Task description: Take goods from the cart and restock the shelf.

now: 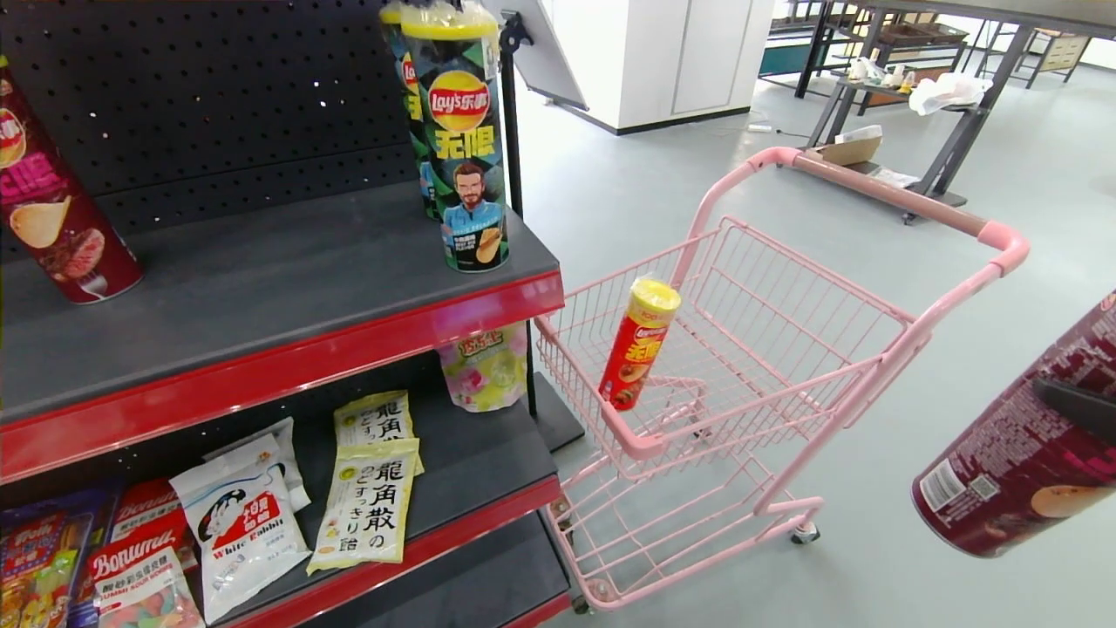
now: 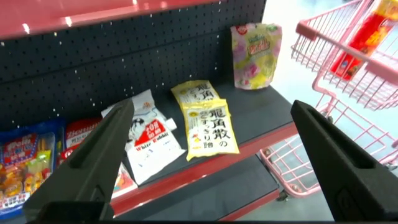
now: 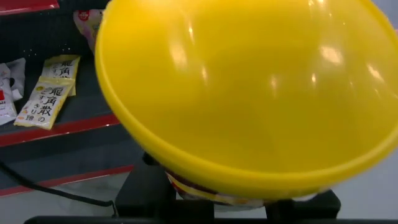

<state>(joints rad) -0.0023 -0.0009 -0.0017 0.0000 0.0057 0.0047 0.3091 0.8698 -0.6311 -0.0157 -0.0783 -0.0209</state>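
The right gripper (image 1: 1071,403) is clamped around a dark maroon cardboard crisp canister (image 1: 1020,453), with one black finger lying across its side. The canister hangs tilted in the air off the cart's handle end, well apart from the shelf. Its round yellow plastic lid (image 3: 249,93) sits just before the right wrist camera.

The left gripper (image 2: 212,106) is spread wide with nothing between its fingers, and it faces the lower shelf board (image 2: 273,118). On that board lie two flat yellow packets (image 2: 208,124), with a white bag (image 2: 149,140) just beside them. A pale floral pouch (image 2: 254,46) stands against the back panel at the board's cart-side end.

The pink wire shopping cart (image 1: 907,327) stands just beside the shelf's end. In its upper basket a red tube with a yellow lid (image 1: 638,344) leans in the corner nearest the shelf.

On the upper shelf board (image 1: 261,288), green-and-black canisters with yellow lids (image 1: 462,148) stand upright at the front corner by the cart. Another maroon canister (image 1: 52,209) stands near the opposite end.
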